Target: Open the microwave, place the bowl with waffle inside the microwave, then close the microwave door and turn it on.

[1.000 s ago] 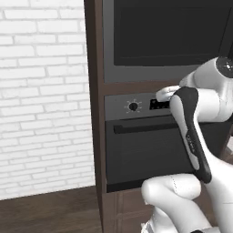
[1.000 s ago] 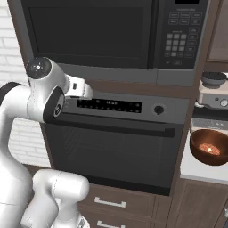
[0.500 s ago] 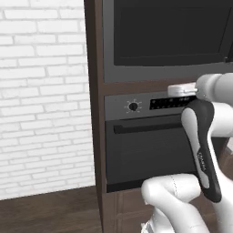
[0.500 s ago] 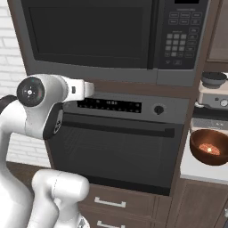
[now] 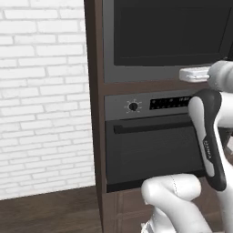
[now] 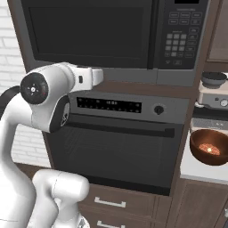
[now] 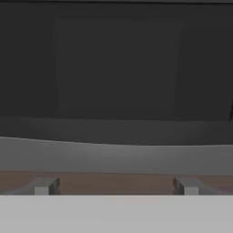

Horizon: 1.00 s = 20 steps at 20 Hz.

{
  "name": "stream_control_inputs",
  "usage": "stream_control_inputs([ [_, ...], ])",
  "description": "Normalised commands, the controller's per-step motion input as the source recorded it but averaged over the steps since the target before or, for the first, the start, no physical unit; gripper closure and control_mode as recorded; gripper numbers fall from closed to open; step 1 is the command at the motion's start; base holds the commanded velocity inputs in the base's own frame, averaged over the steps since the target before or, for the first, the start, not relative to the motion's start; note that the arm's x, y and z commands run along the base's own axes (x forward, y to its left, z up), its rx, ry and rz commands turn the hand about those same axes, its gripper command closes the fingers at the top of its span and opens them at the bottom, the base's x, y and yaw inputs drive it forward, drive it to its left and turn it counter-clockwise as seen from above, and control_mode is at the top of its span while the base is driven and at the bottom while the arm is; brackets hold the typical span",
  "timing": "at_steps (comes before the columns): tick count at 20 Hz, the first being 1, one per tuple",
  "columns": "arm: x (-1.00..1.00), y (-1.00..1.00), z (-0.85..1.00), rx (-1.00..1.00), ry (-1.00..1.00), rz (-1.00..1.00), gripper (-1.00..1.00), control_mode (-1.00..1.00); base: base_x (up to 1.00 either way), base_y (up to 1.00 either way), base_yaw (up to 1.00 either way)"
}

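The microwave (image 6: 111,73) is built into the brown cabinet above the oven. Its door (image 6: 89,31) of black glass is flush with the grey frame, and the keypad (image 6: 180,40) sits to its right. My gripper (image 6: 99,76) hovers level with the microwave's lower frame (image 5: 145,73), pointing at it. In the left base view the gripper (image 5: 189,74) is at the right edge. In the hand view the gripper (image 7: 115,186) is open, with nothing between its fingertips (image 7: 43,185), and the dark door glass (image 7: 113,68) lies ahead. The brown bowl with waffle (image 6: 209,148) rests on the counter at the right.
Below the microwave is the oven (image 6: 116,156), with a round knob (image 6: 159,109), a display strip and a long handle bar (image 6: 124,128). A white appliance (image 6: 213,91) stands behind the bowl. Drawers (image 6: 111,202) are below the oven. A white brick wall (image 5: 43,100) lies to the left.
The hand has risen from the oven's control strip to the microwave's lower frame and shifted a little towards the keypad side. The arm's elbow has swung round. The jaws stay open.
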Motion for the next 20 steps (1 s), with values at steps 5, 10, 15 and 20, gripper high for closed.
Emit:
stream_control_inputs([
  [5,-0.23,-0.56,0.35,0.00,-0.01,-0.02,-1.00,-1.00,0.00,0.00,0.00],
  [10,-0.42,-0.60,0.20,0.00,-0.02,0.00,-1.00,-1.00,0.00,0.00,0.00],
  [15,-0.16,-0.53,0.03,0.00,-0.07,0.00,-1.00,-1.00,0.00,0.00,0.00],
  [20,0.01,-0.37,0.00,0.00,-0.07,0.00,-1.00,-1.00,0.00,0.00,0.00],
])
